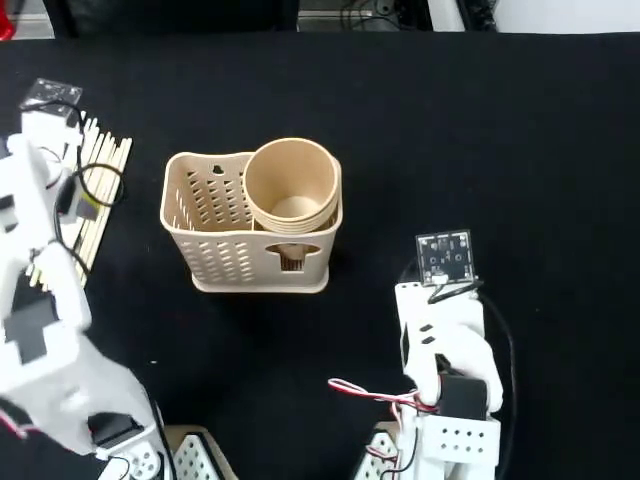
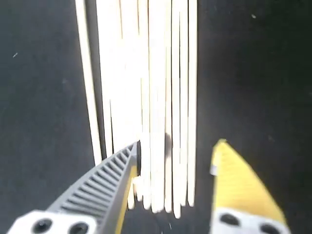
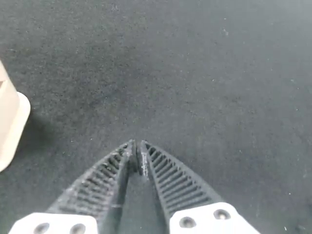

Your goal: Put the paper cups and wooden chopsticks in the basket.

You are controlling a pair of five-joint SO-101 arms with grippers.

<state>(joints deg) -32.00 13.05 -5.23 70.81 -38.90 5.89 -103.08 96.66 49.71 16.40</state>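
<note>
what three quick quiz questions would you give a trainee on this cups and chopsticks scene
1. True or false: the paper cups already sit in the basket.
2. Pick one: the left gripper is A) shut on a cup, B) open over the wooden chopsticks, C) inside the basket.
3. Fill the gap: the right gripper is ____ above the bare table.

Key: 1 true; 2 B; 3 shut.
</note>
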